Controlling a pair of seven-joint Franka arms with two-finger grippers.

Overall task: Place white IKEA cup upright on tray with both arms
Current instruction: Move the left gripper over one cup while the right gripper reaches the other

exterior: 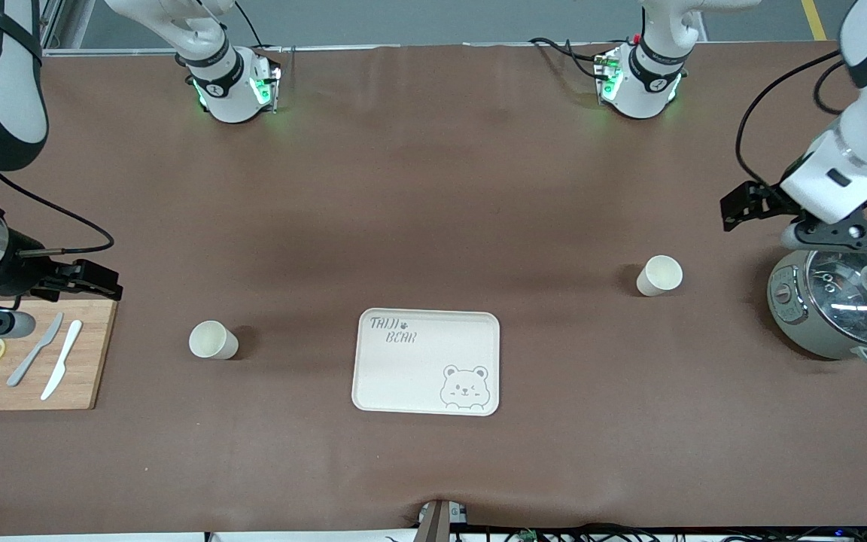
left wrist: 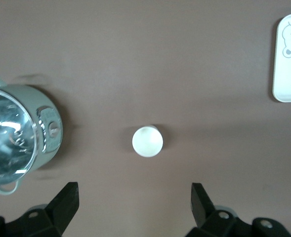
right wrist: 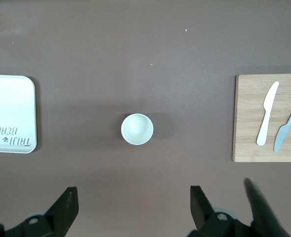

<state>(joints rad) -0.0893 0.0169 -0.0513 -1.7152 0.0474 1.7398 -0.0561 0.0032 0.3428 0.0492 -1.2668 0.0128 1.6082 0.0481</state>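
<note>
Front view: two cups (exterior: 660, 275) (exterior: 212, 340) flank the tray (exterior: 418, 369), upright.

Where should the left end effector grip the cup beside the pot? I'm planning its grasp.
Judging by its pose, grip the cup across its side wall just below the rim, coming straight down. It stands upright, mouth open, with bare table all round and the pot well apart. The left end effector is open, wider than the cup.
</note>
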